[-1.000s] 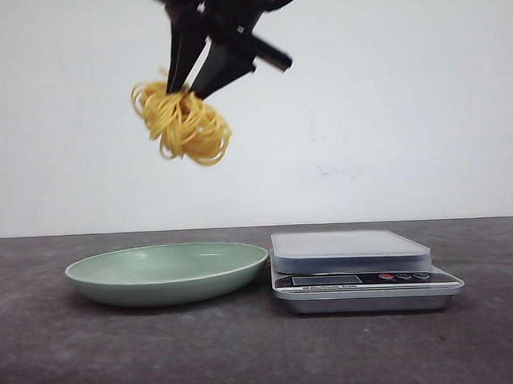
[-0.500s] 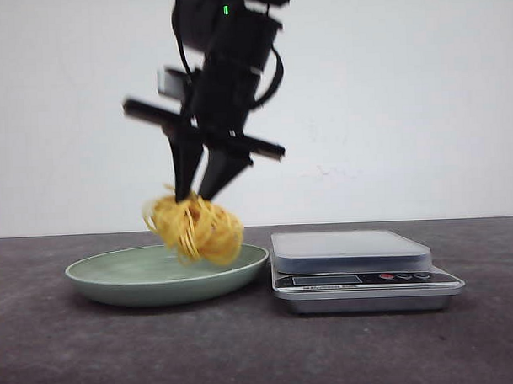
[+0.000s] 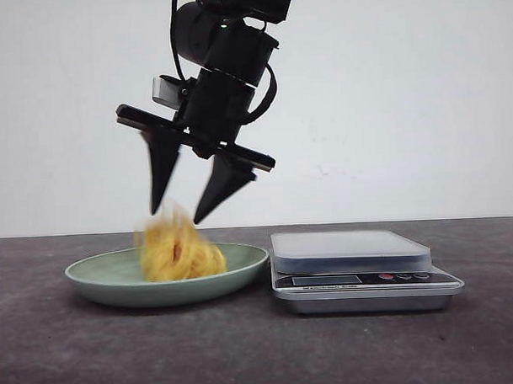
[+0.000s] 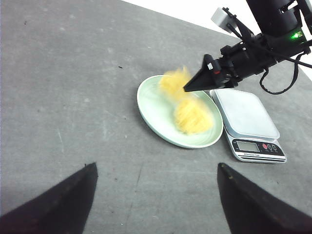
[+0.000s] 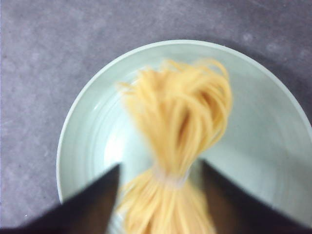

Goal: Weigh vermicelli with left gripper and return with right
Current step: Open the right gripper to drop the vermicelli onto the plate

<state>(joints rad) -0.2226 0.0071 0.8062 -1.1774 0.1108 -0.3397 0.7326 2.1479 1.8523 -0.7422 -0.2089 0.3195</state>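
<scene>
We see the right hand (image 3: 183, 213) hanging wide open and empty right over the noodles (image 3: 176, 252), now blurred in the green plate (image 3: 91, 274) at nine o'clock of the scale (image 3: 351, 249), presumably the return spot.

No legible txt anywhere.

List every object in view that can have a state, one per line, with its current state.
vermicelli: in the plate, blurred, free of the fingers.
plate: upright on the table, holding the vermicelli.
scale: platform bare; display too small to read.
right gripper: open, above the vermicelli.
left gripper: open, holding nothing, away from the plate.
</scene>
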